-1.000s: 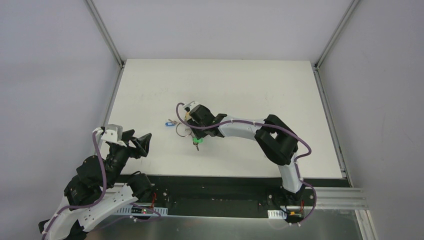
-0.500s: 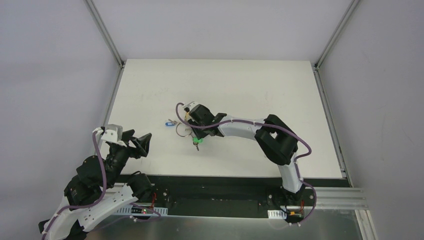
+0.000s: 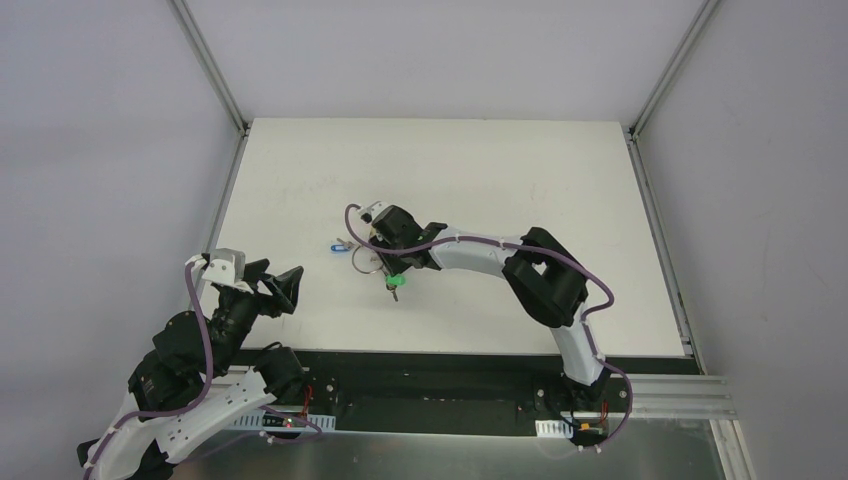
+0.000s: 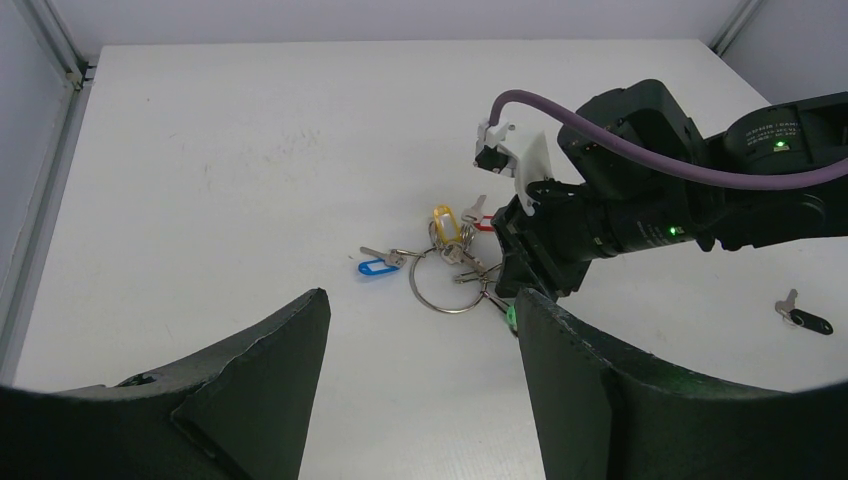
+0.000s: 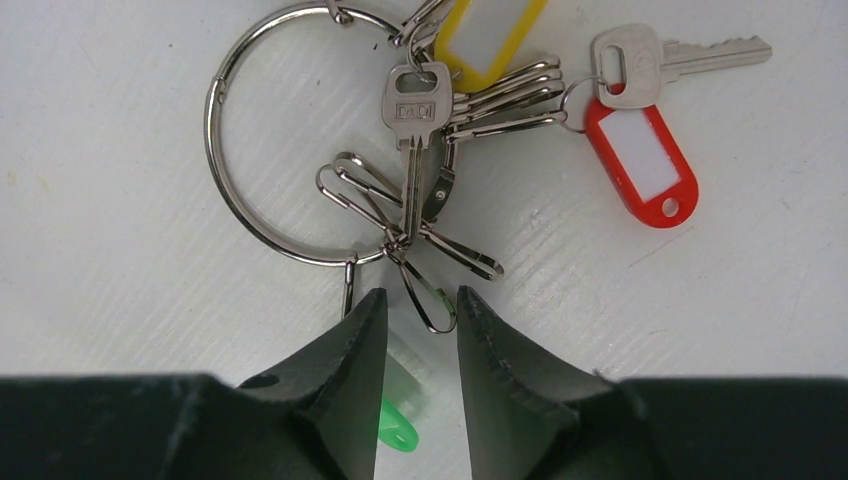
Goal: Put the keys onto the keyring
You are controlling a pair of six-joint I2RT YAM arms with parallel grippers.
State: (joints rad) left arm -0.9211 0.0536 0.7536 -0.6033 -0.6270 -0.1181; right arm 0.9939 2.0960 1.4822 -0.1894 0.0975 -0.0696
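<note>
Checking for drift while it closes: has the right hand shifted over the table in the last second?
Yes. The right hand has edged slightly left, toward the blue-tagged key, which lies where it was.

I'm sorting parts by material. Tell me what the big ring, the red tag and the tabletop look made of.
Big ring: metal, likely polished steel; silvery with bright glints.
Red tag: probably glossy plastic around a white paper-like insert.
Tabletop: white, matte, faintly scuffed; painted board or laminate, cannot tell which.
</note>
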